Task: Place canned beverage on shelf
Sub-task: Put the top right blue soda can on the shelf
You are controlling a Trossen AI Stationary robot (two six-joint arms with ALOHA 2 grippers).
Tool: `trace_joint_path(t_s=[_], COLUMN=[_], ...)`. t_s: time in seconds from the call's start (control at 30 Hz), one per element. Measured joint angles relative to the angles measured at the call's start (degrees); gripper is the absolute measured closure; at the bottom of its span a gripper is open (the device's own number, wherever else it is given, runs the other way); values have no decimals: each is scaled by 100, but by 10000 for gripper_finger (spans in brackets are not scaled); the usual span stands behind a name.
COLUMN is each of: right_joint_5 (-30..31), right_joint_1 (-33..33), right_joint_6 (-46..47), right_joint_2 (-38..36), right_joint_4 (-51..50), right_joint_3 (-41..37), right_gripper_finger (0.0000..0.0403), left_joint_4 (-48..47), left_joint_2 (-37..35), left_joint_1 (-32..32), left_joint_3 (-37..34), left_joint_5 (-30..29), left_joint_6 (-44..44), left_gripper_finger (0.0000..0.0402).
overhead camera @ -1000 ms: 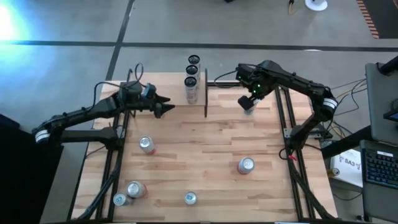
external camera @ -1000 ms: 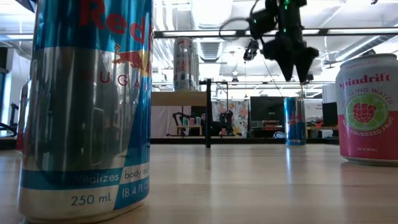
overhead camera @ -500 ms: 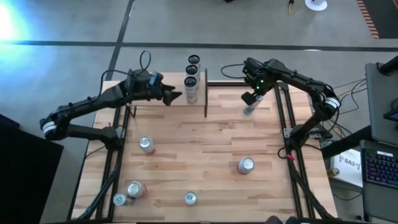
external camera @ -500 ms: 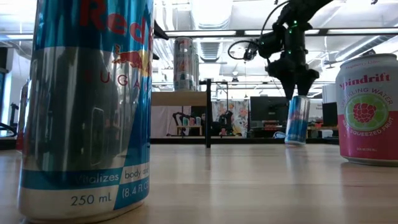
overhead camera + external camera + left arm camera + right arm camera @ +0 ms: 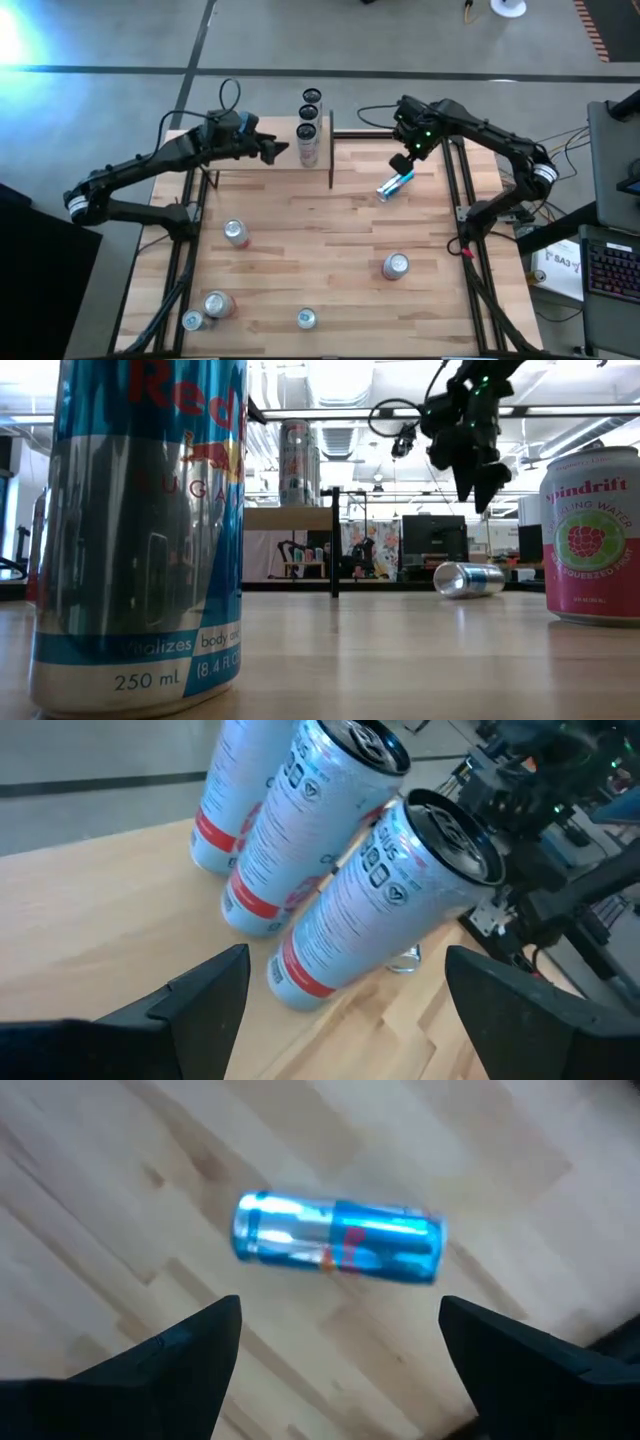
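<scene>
Blue can (image 5: 338,1243) lying toppled, right wrist view only shows its side

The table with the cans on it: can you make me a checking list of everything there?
Surface: pale wooden plank table, no spills seen.
Job's things: small light-wood shelf with dark end panels holds three tall white cans with red bands; a blue-and-silver can lies on its side beside the shelf.
Clutter: five upright cans stand on the table's near half, one a pink raspberry can.
Grippers: left gripper open, by the shelf cans; right gripper open, above the fallen can.
Cables: black loop on the left arm.
Surroundings: grey floor, a keyboard to one side.
</scene>
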Motion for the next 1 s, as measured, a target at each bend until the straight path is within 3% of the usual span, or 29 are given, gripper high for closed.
trace_joint_path(t_s=[0.13,0.23,0.33,0.53,0.7,1.0], right_joint_5=[11,68,73,808,845,1061], right_joint_1=[-53,-70,-55,-61,-23,105], right_joint_6=[603,1587,2576,4103,5075,6310], right_joint_2=[-187,-327,-389,-434,-443,3], right_joint_4=[572,1272,1668,1959,2502,4581], right_joint_3=[-306,-843,-1456,-2290,-2687,-3397], right_gripper_finger=[74,74,74,74,74,74], left_joint_4=[-157,-299,-644,-1225,-1309,-1510], left_joint_2=[34,177,322,566,520,346], left_joint_1=[0,4,4,4,17,140], left_joint_3=[-5,-9,-13,-20,-4,2], left_joint_5=[-2,-1,48,43,44,44], left_joint_6=[89,299,-111,-233,-98,118], left_gripper_finger=[94,94,94,107,129,144])
